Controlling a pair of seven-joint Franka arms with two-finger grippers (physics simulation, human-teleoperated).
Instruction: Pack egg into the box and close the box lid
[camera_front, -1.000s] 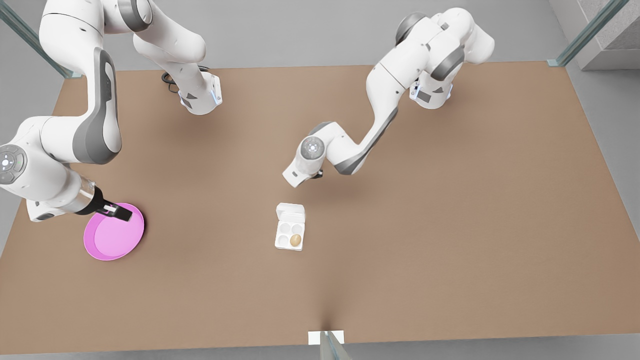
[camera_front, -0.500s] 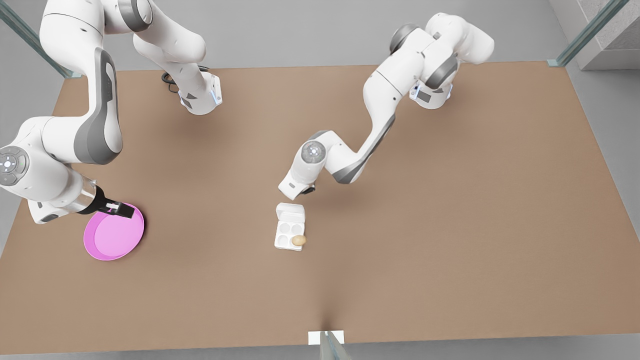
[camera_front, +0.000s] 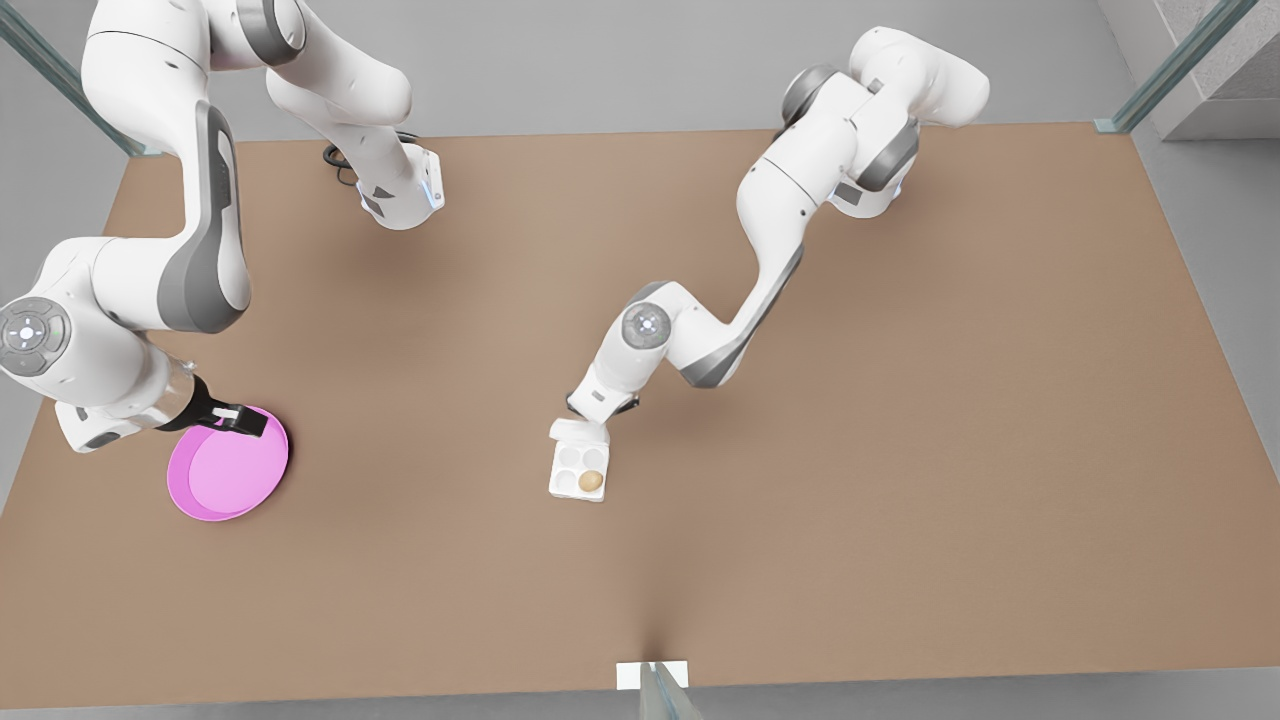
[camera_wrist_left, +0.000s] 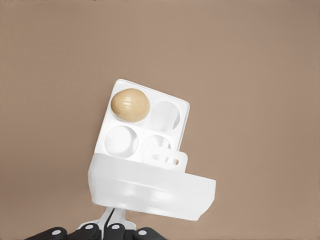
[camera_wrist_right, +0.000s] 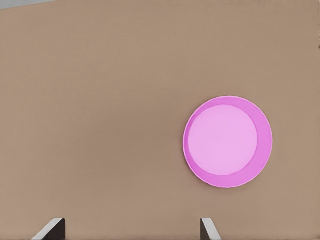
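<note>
A: At mid-worktop, what is complete?
B: The egg (camera_front: 591, 481) sits in the near-right hollow of the box (camera_front: 578, 470). The box lid (camera_wrist_left: 150, 187) stands part-raised, not yet shut.
A: The claws?
B: Left claw (camera_front: 592, 412) is behind the lid, grip state indeterminate. Right claw (camera_front: 236, 419) waits released above the pink plate (camera_front: 225, 490).

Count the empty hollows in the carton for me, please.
3. The egg fills one corner hollow at the carton's end away from the lid. Empty: the one beside it and the two nearer the lid, one partly hidden by it.
</note>
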